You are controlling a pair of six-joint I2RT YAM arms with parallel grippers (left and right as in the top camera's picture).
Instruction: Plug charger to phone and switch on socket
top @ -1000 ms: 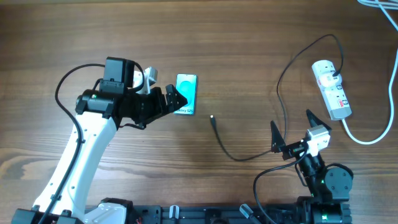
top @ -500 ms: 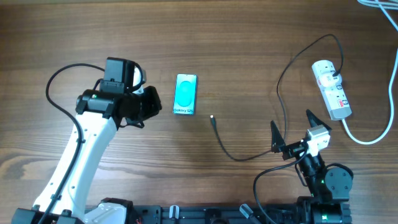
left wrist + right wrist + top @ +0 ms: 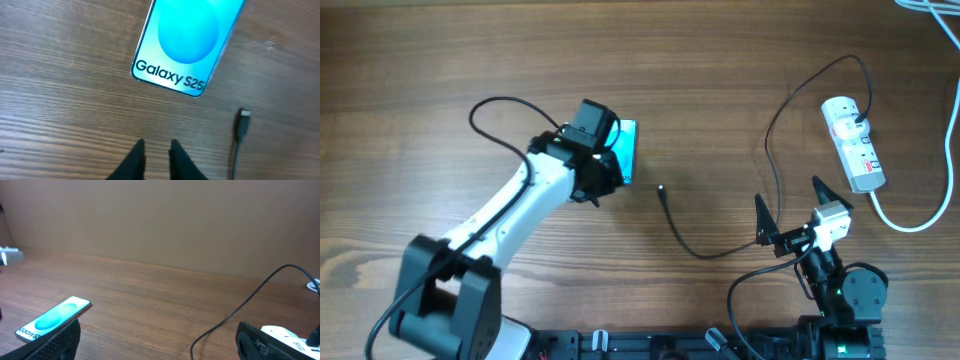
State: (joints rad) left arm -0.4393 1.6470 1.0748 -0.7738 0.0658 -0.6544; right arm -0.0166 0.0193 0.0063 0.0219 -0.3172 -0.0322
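Wooden table [image 3: 720, 60]: the empty left gripper [image 3: 156, 150], fingers nearly together, hovers near the turquoise-screened flat phone [image 3: 187, 45]; the thin black charger cable [image 3: 240, 131] at its four o'clock likely needs grasping next.

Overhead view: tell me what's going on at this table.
The left pincer, nearly closed and empty, is poised just short of the phone, which lies flat on the table. The charger lies loose, its connector tip beside the phone, not plugged in. The right pincer sits open, holding nothing. The socket lies at the far right, untouched.
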